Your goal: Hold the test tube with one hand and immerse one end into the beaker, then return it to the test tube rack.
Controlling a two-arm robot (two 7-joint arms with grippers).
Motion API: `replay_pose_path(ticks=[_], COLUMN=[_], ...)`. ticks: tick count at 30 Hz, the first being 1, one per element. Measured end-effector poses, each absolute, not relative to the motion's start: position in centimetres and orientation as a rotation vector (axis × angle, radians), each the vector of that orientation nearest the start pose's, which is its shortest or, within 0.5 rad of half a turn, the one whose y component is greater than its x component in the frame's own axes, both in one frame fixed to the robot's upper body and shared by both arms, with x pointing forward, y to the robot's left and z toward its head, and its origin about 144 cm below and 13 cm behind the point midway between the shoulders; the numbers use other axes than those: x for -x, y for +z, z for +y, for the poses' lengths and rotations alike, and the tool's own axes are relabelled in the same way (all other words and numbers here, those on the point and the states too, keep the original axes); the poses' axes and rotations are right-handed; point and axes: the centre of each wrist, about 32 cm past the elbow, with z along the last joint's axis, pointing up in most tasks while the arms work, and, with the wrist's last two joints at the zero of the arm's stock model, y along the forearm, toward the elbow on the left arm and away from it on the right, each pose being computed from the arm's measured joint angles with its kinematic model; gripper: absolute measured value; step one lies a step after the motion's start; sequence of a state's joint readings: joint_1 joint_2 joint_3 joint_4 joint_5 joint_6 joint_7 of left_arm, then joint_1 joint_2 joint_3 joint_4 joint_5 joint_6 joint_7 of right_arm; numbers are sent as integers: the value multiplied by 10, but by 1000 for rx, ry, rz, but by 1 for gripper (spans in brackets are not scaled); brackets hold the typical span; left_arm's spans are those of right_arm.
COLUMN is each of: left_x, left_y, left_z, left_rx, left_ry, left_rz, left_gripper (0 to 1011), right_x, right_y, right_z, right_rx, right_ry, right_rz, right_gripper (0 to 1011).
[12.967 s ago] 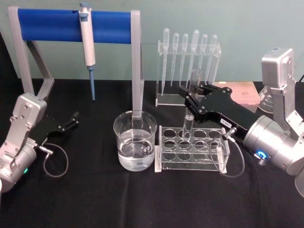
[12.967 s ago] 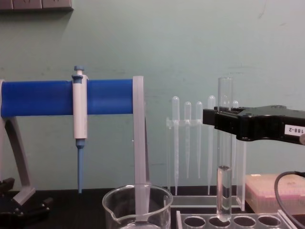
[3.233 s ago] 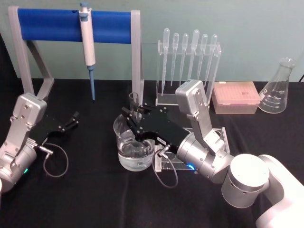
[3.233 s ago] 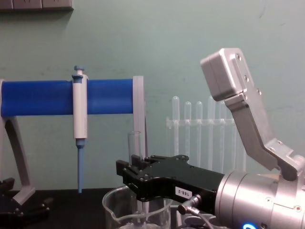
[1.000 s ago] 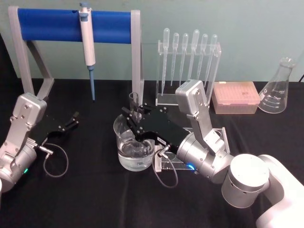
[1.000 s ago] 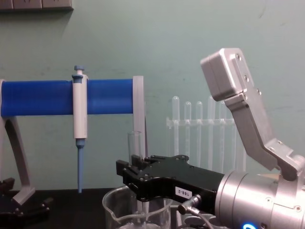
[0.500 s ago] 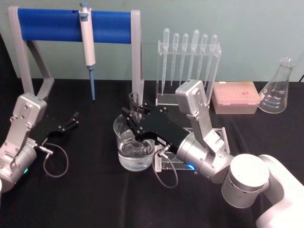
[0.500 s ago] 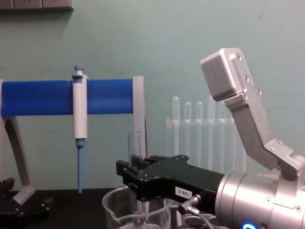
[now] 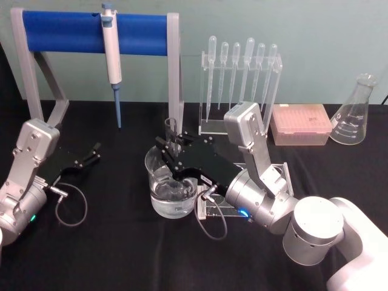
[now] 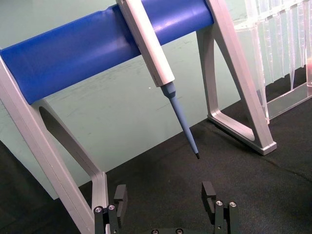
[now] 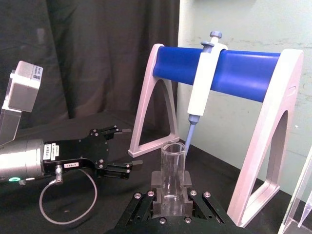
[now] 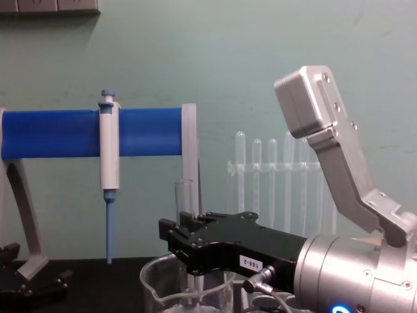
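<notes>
The test tube stands upright over the beaker, a wide glass cylinder holding clear liquid. My right gripper is shut on the tube's middle, reaching in from the right just above the beaker's rim. In the chest view the tube rises above the right gripper and passes below the beaker's rim. The right wrist view shows the tube clamped between the jaws. My left gripper rests open on the table at the left, its fingers wide apart.
A blue-barred stand with a white-and-blue pipette hanging from it is behind the beaker. A clear holed rack sits right of the beaker. Behind it are a pipette rack, a pink box and a conical flask.
Since 13 s ago my right gripper has carried the test tube left from above the holed rack and lowered it into the beaker. Nothing has moved over the last three seconds.
</notes>
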State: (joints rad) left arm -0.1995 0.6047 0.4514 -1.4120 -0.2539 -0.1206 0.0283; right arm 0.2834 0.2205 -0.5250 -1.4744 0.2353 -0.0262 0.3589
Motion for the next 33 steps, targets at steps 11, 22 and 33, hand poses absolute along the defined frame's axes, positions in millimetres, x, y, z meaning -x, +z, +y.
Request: replay_pose_path(ticks=[11, 22, 33], left_x=[-489, -489, -489], left_y=[1140, 1140, 1140], left_z=[310, 310, 310], left_rx=[-304, -304, -304], left_ry=[1248, 1248, 1248], left_rz=[-285, -285, -285], left_gripper=[1000, 1000, 1000], right_x=[-502, -502, -502], right_y=[1177, 1177, 1177], right_z=[-140, -140, -140], right_rx=[7, 7, 7], right_ry=[-727, -727, -727], right_rz=[-120, -120, -120], right_gripper=[225, 225, 225])
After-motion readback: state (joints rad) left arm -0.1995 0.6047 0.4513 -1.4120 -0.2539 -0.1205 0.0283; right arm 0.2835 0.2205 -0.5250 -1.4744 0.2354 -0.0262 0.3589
